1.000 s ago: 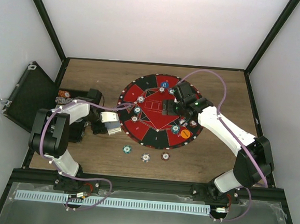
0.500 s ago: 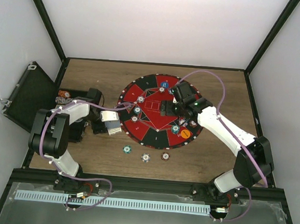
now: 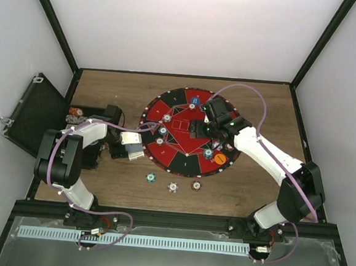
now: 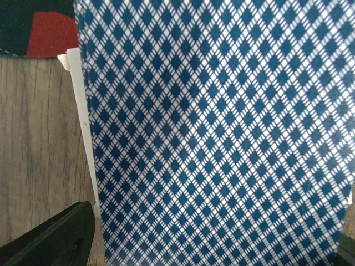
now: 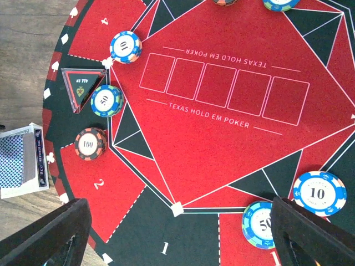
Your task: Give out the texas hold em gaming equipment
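My left gripper (image 3: 129,146) is open around a deck of playing cards (image 3: 132,146) just off the left rim of the round red-and-black mat (image 3: 180,147). In the left wrist view (image 4: 213,235) the blue diamond card back (image 4: 216,127) fills the frame. My right gripper (image 3: 197,128) hangs open and empty over the mat's middle; in the right wrist view (image 5: 180,221) its fingers straddle bare felt. Chips lie on the mat: a 10 (image 5: 125,47), a 50 (image 5: 106,101), a 100 (image 5: 90,143), another 50 (image 5: 259,224) and another 10 (image 5: 319,193). An orange button (image 3: 220,158) lies at the mat's right.
Three loose chips (image 3: 172,187) lie on the wood in front of the mat. An open black case (image 3: 34,112) stands at the left edge with stacked chips (image 3: 75,111) in it. A triangular all-in marker (image 5: 83,86) lies on the mat's left.
My left gripper has stayed in place around the deck. My right gripper has drifted slightly left over the mat.
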You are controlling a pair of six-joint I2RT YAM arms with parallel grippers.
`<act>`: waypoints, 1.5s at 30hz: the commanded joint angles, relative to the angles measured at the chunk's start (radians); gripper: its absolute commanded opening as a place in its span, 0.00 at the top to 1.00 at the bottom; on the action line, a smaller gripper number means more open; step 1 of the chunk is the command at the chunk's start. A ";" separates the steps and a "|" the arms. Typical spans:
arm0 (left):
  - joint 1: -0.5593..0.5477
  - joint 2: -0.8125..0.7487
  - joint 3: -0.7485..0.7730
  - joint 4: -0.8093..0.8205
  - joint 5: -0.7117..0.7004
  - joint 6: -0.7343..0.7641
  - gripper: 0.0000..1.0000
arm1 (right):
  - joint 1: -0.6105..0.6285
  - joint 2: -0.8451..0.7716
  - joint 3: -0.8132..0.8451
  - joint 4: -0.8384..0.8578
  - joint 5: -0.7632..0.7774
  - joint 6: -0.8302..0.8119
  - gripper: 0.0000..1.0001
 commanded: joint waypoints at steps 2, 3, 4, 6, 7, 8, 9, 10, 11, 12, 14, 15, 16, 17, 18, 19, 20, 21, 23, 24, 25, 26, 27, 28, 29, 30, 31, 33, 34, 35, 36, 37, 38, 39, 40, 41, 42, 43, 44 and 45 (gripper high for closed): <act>-0.023 0.069 -0.047 0.051 -0.047 0.017 0.17 | 0.012 -0.011 -0.008 0.023 -0.010 0.004 0.10; -0.025 0.073 -0.045 0.051 -0.051 0.016 0.18 | 0.012 -0.012 -0.010 0.023 -0.012 0.004 0.10; -0.026 0.075 -0.045 0.050 -0.055 0.016 0.20 | 0.011 -0.013 -0.012 0.024 -0.012 0.003 0.10; -0.029 0.079 -0.045 0.049 -0.059 0.015 0.26 | 0.012 -0.013 -0.015 0.026 -0.015 0.003 0.11; -0.029 0.078 -0.046 0.048 -0.059 0.015 0.29 | 0.012 -0.013 -0.016 0.027 -0.016 0.002 0.11; -0.029 0.079 -0.047 0.047 -0.059 0.015 0.33 | 0.013 -0.013 -0.017 0.028 -0.018 0.002 0.11; -0.029 0.078 -0.048 0.046 -0.061 0.013 0.37 | 0.012 -0.013 -0.019 0.030 -0.021 0.002 0.11; -0.028 0.079 -0.048 0.046 -0.064 0.012 0.40 | 0.012 -0.013 -0.020 0.030 -0.022 0.002 0.11; -0.028 0.078 -0.047 0.047 -0.066 0.010 0.41 | 0.011 -0.012 -0.021 0.032 -0.023 0.003 0.11; -0.029 0.078 -0.049 0.046 -0.067 0.010 0.42 | 0.012 -0.012 -0.022 0.033 -0.023 0.003 0.11; -0.029 0.072 -0.052 0.046 -0.070 0.008 0.46 | 0.012 -0.013 -0.024 0.035 -0.026 0.003 0.11; -0.029 0.069 -0.052 0.046 -0.073 0.008 0.49 | 0.012 -0.013 -0.024 0.037 -0.028 0.002 0.11; -0.029 0.066 -0.054 0.046 -0.074 0.008 0.52 | 0.012 -0.013 -0.026 0.038 -0.030 0.004 0.12; -0.029 0.063 -0.054 0.047 -0.078 0.008 0.57 | 0.013 -0.013 -0.026 0.039 -0.031 0.003 0.12; -0.028 0.058 -0.055 0.048 -0.081 0.006 0.62 | 0.012 -0.013 -0.027 0.041 -0.031 0.003 0.12; -0.028 0.055 -0.056 0.047 -0.084 0.005 0.65 | 0.012 -0.013 -0.027 0.042 -0.031 0.004 0.12; -0.029 0.050 -0.054 0.046 -0.088 0.005 0.70 | 0.011 -0.013 -0.027 0.042 -0.032 0.004 0.12; -0.029 0.045 -0.055 0.044 -0.092 0.004 0.74 | 0.012 -0.013 -0.027 0.043 -0.034 0.005 0.12; -0.029 0.034 -0.052 0.041 -0.102 0.005 0.80 | 0.012 -0.013 -0.027 0.045 -0.035 0.005 0.12; -0.029 0.029 -0.050 0.038 -0.107 0.005 0.83 | 0.012 -0.013 -0.027 0.045 -0.037 0.007 0.12; -0.027 0.022 -0.048 0.035 -0.111 0.005 0.87 | 0.012 -0.013 -0.027 0.045 -0.037 0.005 0.12; -0.027 0.014 -0.044 0.031 -0.114 0.003 0.91 | 0.012 -0.013 -0.026 0.046 -0.038 0.006 0.12; -0.027 0.007 -0.039 0.028 -0.115 0.003 0.95 | 0.012 -0.013 -0.026 0.047 -0.040 0.006 0.12; -0.025 0.000 -0.032 0.019 -0.115 -0.001 0.96 | 0.012 -0.015 -0.026 0.047 -0.041 0.005 0.12; -0.024 -0.008 -0.025 0.008 -0.113 -0.003 0.96 | 0.012 -0.014 -0.026 0.048 -0.042 0.006 0.11; -0.022 -0.018 -0.018 -0.004 -0.108 -0.006 0.96 | 0.012 -0.015 -0.025 0.048 -0.043 0.004 0.11; -0.022 -0.028 -0.011 -0.015 -0.103 -0.008 0.96 | 0.012 -0.015 -0.024 0.047 -0.045 0.004 0.11; -0.022 -0.046 0.000 -0.034 -0.094 -0.008 0.96 | 0.013 -0.016 -0.020 0.048 -0.049 0.005 0.10; -0.021 -0.057 0.003 -0.042 -0.091 -0.007 0.96 | 0.011 -0.016 -0.020 0.050 -0.053 0.007 0.09; -0.020 -0.069 0.007 -0.051 -0.086 -0.005 0.96 | 0.010 -0.016 -0.019 0.051 -0.058 0.008 0.09; -0.021 -0.083 0.012 -0.060 -0.082 -0.002 0.96 | 0.011 -0.014 -0.016 0.049 -0.062 0.010 0.08; -0.021 -0.093 0.018 -0.072 -0.076 0.000 0.96 | 0.010 -0.010 -0.012 0.045 -0.067 0.010 0.08; -0.021 -0.105 0.026 -0.087 -0.069 0.001 0.96 | 0.010 -0.004 -0.005 0.039 -0.072 0.011 0.07; -0.021 -0.117 0.036 -0.111 -0.058 0.002 0.96 | 0.010 0.000 0.001 0.037 -0.083 0.010 0.06; -0.022 -0.132 0.045 -0.131 -0.046 0.002 0.96 | 0.010 0.004 0.006 0.038 -0.098 0.010 0.06; -0.022 -0.147 0.056 -0.147 -0.030 0.004 0.96 | 0.010 0.006 0.010 0.047 -0.123 0.011 0.05; -0.022 -0.162 0.065 -0.163 -0.014 0.004 0.96 | 0.010 0.007 0.012 0.059 -0.155 0.013 0.04; -0.024 -0.180 0.074 -0.180 0.007 0.004 0.96 | 0.009 0.009 0.013 0.077 -0.201 0.016 0.03; -0.026 -0.196 0.086 -0.198 0.026 0.004 0.96 | 0.009 0.015 0.013 0.098 -0.261 0.019 0.03; -0.029 -0.211 0.098 -0.220 0.060 0.004 0.96 | 0.009 0.022 0.014 0.123 -0.329 0.027 0.02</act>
